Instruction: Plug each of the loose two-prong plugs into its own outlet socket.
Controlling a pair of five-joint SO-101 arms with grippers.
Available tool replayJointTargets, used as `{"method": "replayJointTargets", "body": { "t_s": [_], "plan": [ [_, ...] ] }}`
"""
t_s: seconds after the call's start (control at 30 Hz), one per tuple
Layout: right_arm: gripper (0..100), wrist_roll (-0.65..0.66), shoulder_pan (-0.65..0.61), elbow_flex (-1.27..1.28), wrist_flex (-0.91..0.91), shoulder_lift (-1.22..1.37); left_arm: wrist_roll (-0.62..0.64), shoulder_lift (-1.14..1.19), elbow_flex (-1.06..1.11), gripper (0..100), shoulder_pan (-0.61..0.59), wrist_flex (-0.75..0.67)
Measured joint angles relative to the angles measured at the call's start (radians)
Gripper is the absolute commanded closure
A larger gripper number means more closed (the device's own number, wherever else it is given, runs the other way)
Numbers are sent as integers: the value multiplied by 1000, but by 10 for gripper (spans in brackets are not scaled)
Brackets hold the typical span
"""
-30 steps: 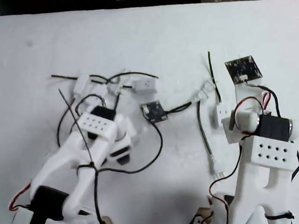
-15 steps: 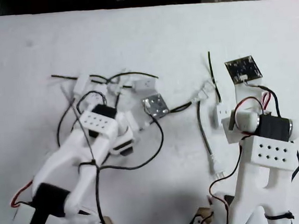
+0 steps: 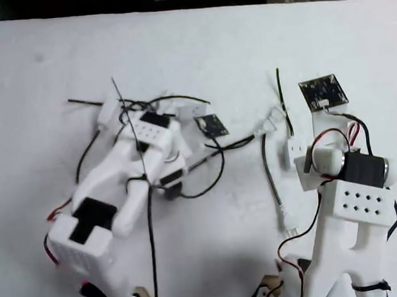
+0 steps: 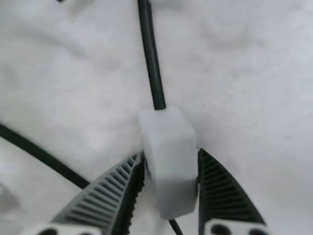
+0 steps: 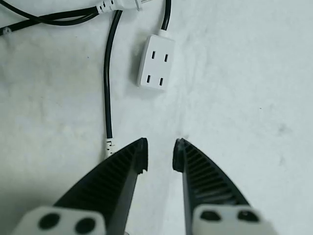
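A: What has moved in the last second?

B: The left arm [image 3: 118, 183]. It has swung from the near left toward the far side, and its wrist now sits over the tangle of black cords [image 3: 211, 178]. The small dark board [image 3: 212, 125] has shifted too, from the middle of the table to a spot farther off, just beside a white outlet block [image 3: 194, 110]. The right arm [image 3: 346, 205] has kept still.

A: Lay it out, biggest first.

B: A white table [image 3: 245, 40] carries everything. The left arm lies slantwise across its left half, and the right arm stands at the near right. Just beyond the right arm, at the far right, lies a larger dark board [image 3: 323, 92].

A: And the sockets and plugs?

B: A white outlet socket [image 5: 155, 61] lies flat ahead of the right gripper [image 5: 160, 154], slots up, apart from the fingers, with a black cord leaving its far end. To its left runs a loose cord [image 5: 108, 88], whose white tip ends close to that gripper's fingertips.

A: How do the grippers stand?

B: The right gripper has only a narrow gap between its fingers and nothing in it. The left gripper [image 4: 169, 159] is clamped on a white connector block [image 4: 168, 142], ribbed pads pressed to both its sides. A thin black lead [image 4: 151, 58] runs away from the block's far end. I cannot tell whether the block carries prongs or slots.
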Motion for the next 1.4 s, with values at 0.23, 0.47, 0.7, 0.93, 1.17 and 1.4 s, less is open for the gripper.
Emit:
{"method": "replayJointTargets", "body": {
  "t_s": [0.23, 0.47, 0.7, 0.93, 1.17, 1.4],
  "plan": [
    [893, 0, 0, 0, 0, 0, 0, 20, -23, 934, 2, 17],
    [893, 0, 0, 0, 0, 0, 0, 20, -23, 978, 5, 41],
    [893, 0, 0, 0, 0, 0, 2, -104, -2, 976, 3, 149],
    [893, 0, 2, 3, 0, 0, 8, -276, 227, 789, 118, 100],
    [893, 0, 2, 21, 0, 0, 63, -313, 344, 771, 91, -60],
    [893, 0, -17, 21, 0, 0, 52, -318, 295, 771, 17, -34]
  ]
}}
